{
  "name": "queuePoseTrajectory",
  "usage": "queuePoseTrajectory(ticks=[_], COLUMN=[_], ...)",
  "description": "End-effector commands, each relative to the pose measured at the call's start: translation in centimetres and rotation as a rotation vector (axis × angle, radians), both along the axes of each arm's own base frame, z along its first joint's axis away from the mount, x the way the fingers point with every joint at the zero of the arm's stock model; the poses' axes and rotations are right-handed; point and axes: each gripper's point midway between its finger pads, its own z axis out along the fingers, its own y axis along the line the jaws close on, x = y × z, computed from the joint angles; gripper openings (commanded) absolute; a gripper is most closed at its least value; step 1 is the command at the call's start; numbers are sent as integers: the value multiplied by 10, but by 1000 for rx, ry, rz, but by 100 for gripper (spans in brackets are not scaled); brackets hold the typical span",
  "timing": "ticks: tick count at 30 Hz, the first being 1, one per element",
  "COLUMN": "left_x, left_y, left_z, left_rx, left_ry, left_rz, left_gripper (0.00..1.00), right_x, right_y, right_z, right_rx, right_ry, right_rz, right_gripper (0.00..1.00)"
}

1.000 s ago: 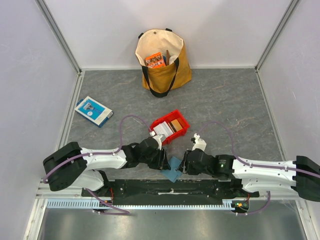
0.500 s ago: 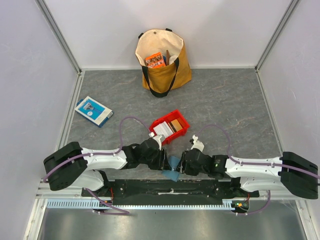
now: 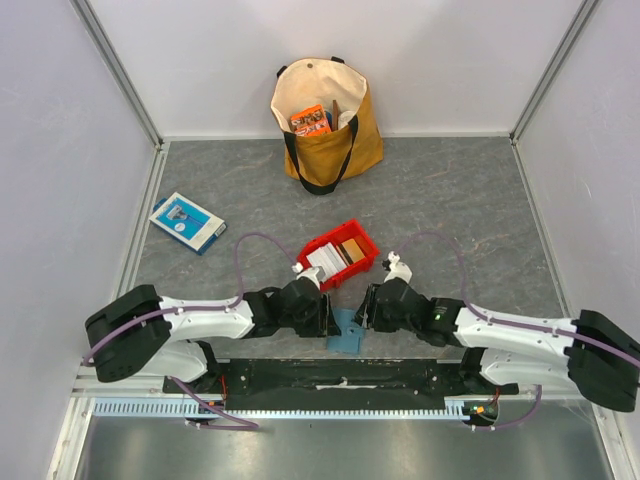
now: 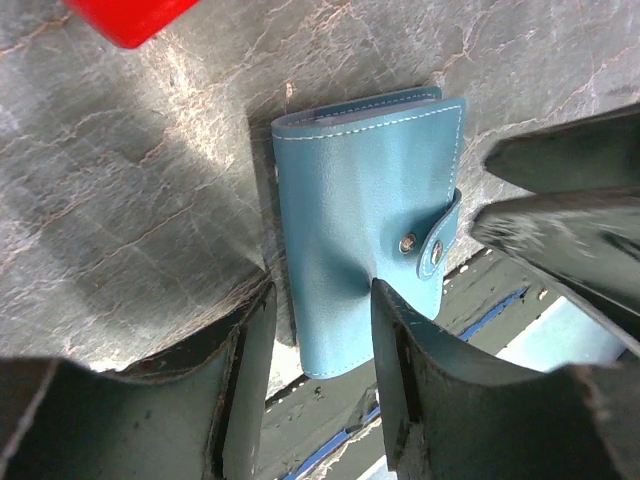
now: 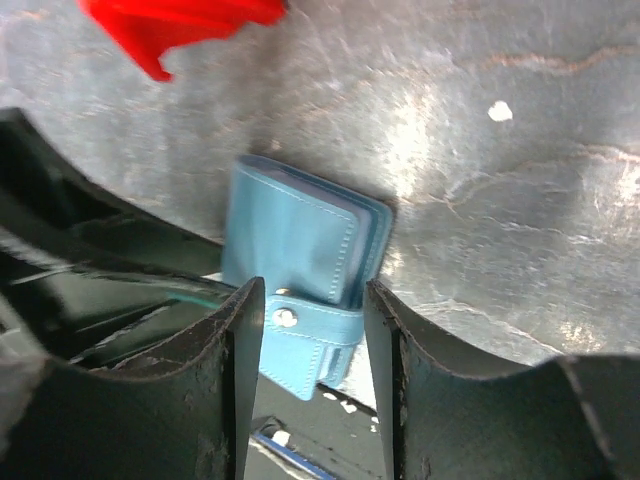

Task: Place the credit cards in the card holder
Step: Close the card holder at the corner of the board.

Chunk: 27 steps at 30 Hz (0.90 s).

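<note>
Teal card holder (image 4: 355, 230) lies closed between left gripper (image 4: 320, 310) and right gripper (image 5: 305, 300).

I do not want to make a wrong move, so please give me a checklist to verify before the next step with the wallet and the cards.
1. Card holder open for cards: not ok, folded shut.
2. Strap snap undone: cannot tell.
3. Left gripper and right gripper jaws apart: ok.
4. Credit cards visible in red bin: ok.
5. Card holder fully on table: not ok, overhangs near edge.
</note>
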Motion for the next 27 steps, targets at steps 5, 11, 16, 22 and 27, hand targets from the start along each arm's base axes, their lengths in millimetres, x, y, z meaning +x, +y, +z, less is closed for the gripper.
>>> queuePoseTrajectory(ticks=[5, 11, 16, 22, 27], left_x=[9, 6, 1, 0, -1], left_y=[21, 19, 23, 27, 26], left_z=[-21, -28, -36, -39, -38], left_rx=[155, 179, 203, 219, 215], left_ry=[-26, -2, 14, 18, 19], left_rz=[38, 15, -1, -3, -10], left_gripper=[52, 45, 44, 44, 44], right_x=[4, -10, -19, -27, -19], right_y=[-1, 3, 8, 15, 15], right_z=[34, 29, 22, 10, 9], right_rx=[-14, 6, 0, -28, -32], right_ry=[-68, -24, 4, 35, 6], right_rz=[57, 93, 120, 132, 107], right_gripper=[42, 26, 23, 23, 24])
